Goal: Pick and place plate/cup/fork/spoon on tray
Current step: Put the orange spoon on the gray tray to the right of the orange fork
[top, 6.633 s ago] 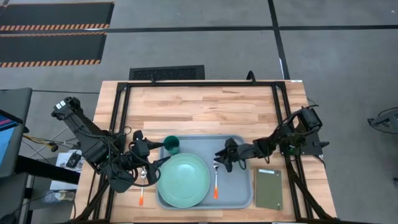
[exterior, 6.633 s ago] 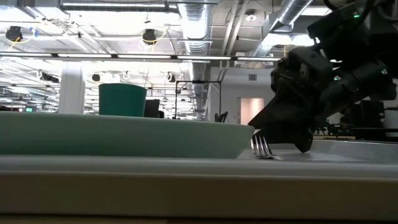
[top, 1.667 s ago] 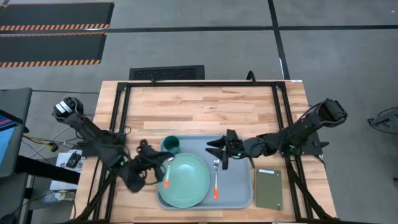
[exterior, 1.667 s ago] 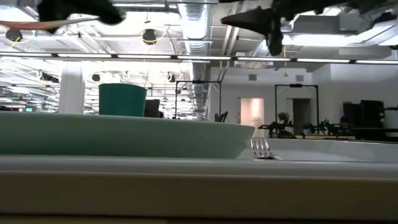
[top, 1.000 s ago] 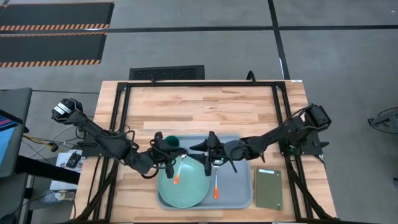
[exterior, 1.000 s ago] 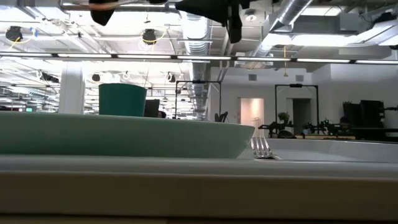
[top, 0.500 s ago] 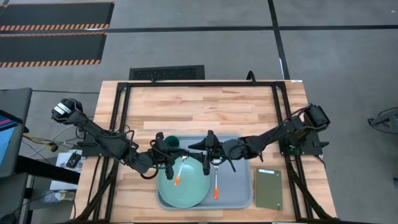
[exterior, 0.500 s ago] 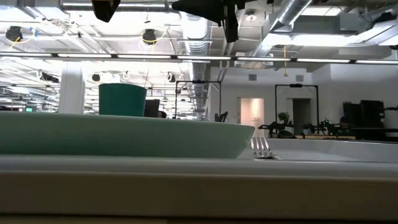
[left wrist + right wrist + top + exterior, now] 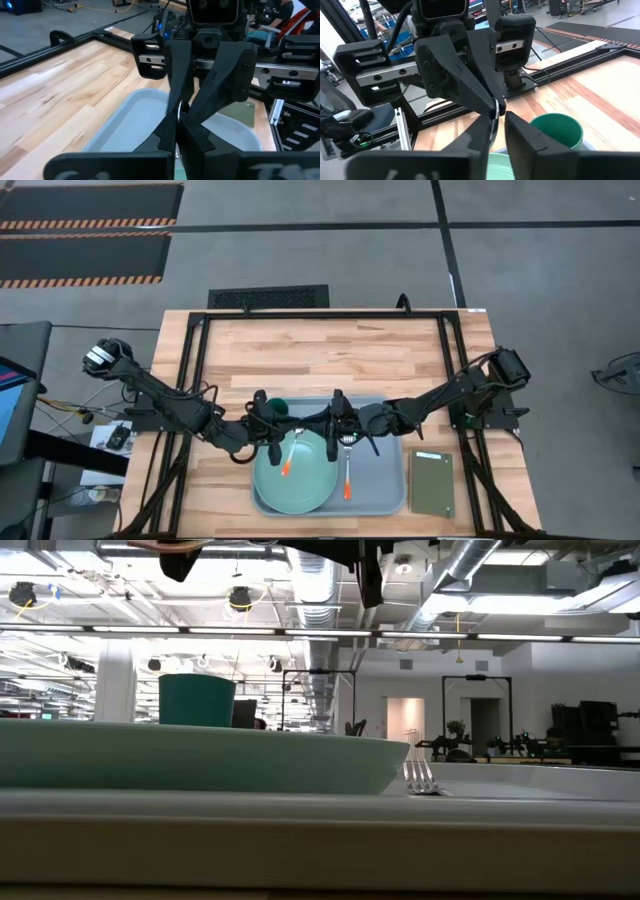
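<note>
The spoon [image 9: 288, 458] hangs in the air over the mint-green plate [image 9: 300, 480], which lies on the pale blue-grey tray [image 9: 385, 480]. My left gripper [image 9: 288, 432] and my right gripper [image 9: 318, 427] meet tip to tip above the plate's far edge, but only the left is shut on the spoon. The fork [image 9: 347, 468] lies on the tray just right of the plate, its tines [image 9: 420, 778] pointing to the far side. The dark green cup [image 9: 278, 408] stands on the tray's far left corner, partly hidden under my left gripper. My left gripper pinches the spoon's silver end [image 9: 495, 111] between its two fingers, which lie level and come from the table's left. The spoon is lifted clear and slants down, its orange handle tip [image 9: 285, 471] over the plate, toward the near edge. My right gripper is closing its two fingers around the same silver end [image 9: 179, 107], level, from the table's right, facing the left fingers. The fingers hide whether they are at the bowl or the neck.
A small olive-green pad [image 9: 432, 483] lies on the table right of the tray. Bare wood stretches across the far half of the table [image 9: 330, 350], inside the black frame [image 9: 195, 360].
Both grippers have stayed facing each other over the plate's far edge, with the spoon held up by the left. My right gripper is drawing its fingers in around the spoon's silver end. The spoon has kept its slant.
</note>
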